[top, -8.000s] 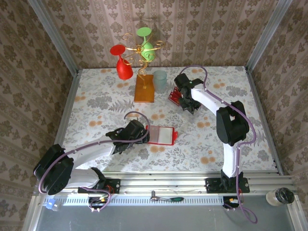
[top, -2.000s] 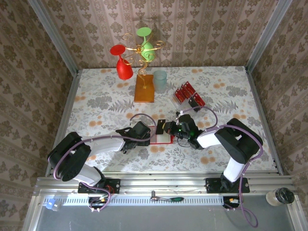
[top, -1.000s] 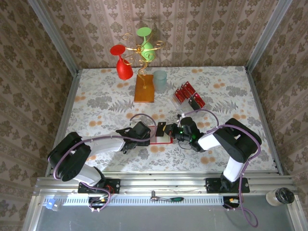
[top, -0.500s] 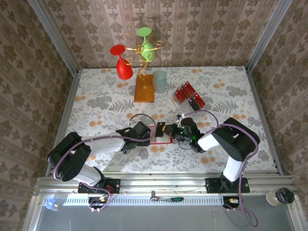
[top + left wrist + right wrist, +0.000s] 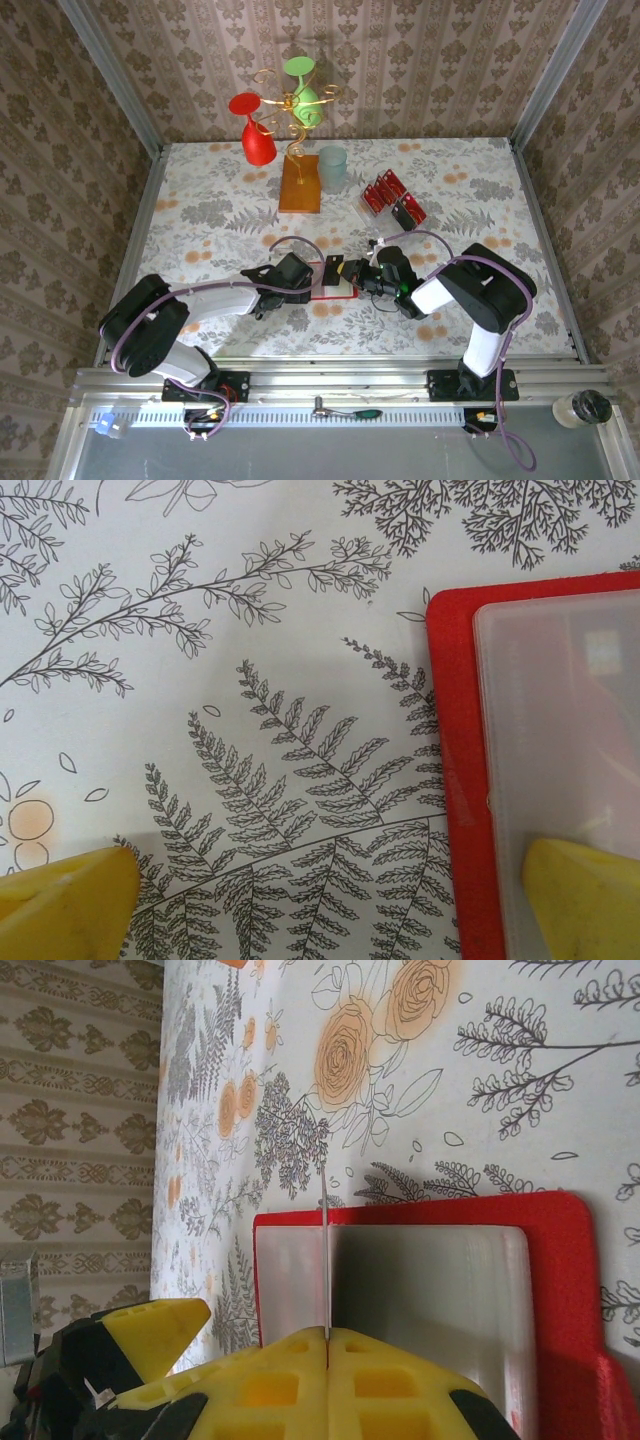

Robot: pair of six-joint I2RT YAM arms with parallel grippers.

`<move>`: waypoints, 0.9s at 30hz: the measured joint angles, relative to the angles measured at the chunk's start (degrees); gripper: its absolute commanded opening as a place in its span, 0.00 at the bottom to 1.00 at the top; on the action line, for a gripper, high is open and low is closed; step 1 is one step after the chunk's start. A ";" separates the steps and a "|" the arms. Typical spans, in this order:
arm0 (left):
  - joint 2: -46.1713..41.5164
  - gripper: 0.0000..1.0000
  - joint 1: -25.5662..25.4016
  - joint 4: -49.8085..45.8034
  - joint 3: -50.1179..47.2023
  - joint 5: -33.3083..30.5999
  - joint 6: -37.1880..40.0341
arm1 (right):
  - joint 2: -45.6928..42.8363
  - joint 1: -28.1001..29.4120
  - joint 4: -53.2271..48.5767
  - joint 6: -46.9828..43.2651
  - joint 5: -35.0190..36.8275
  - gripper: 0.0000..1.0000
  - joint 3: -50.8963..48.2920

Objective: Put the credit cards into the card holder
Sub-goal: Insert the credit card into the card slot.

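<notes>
From above, the card holder (image 5: 335,290) lies mid-table between both arms, with the other credit cards (image 5: 385,195) behind it. Left wrist: the left gripper (image 5: 320,900) is spread wide, one fingertip (image 5: 585,895) over the holder's pocket. Right wrist: the right gripper (image 5: 327,1345) pinches an edge-on card (image 5: 325,1250) over the holder.

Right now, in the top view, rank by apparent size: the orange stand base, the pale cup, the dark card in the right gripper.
1. orange stand base, largest
2. pale cup, clearly smaller
3. dark card, smallest by far
</notes>
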 measured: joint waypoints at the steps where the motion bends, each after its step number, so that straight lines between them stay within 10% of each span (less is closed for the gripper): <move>1: 0.00 1.00 0.00 0.00 0.00 -0.02 0.00 | 0.04 0.00 0.37 0.00 -0.02 0.00 -0.11; 27: -0.74 1.00 -0.31 -3.56 1.03 -0.04 0.02 | 1.55 0.17 3.13 1.46 -2.58 0.00 -0.83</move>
